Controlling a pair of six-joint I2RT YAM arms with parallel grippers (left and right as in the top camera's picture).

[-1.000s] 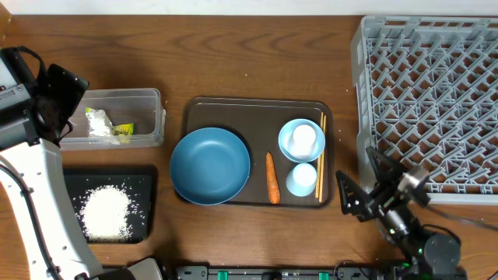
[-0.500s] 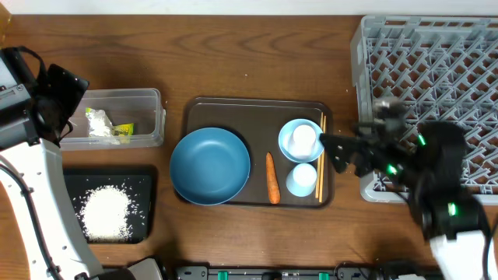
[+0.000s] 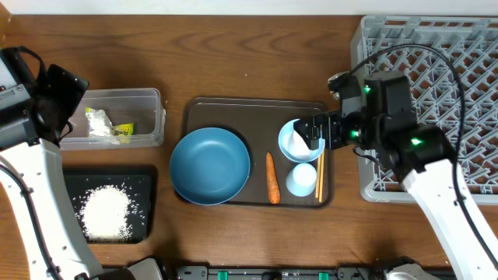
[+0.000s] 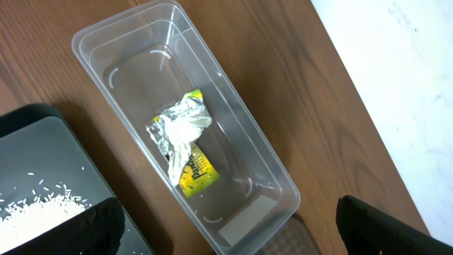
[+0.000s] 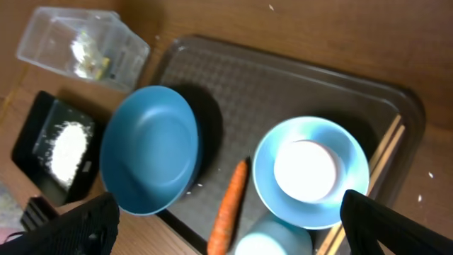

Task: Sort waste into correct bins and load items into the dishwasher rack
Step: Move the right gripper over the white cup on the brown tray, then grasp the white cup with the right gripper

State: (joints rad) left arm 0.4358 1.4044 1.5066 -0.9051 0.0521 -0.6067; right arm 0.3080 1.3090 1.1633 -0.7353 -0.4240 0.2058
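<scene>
Nearest us, rice (image 3: pixel 105 211) lies in the black tray (image 3: pixel 145 204). On the brown tray (image 3: pixel 233 109), the carrot (image 3: pixel 271 177) lies between the dark-blue bowl (image 3: pixel 209 166) and a pale cup (image 3: pixel 300 180). Our right gripper (image 3: pixel 310 137) gapes empty over the light-blue bowl (image 5: pixel 352 185). Our left gripper (image 4: pixel 230 230), spread wide, holds nothing above the clear tub (image 4: pixel 233 106) containing the wrapper (image 4: pixel 185 142).
</scene>
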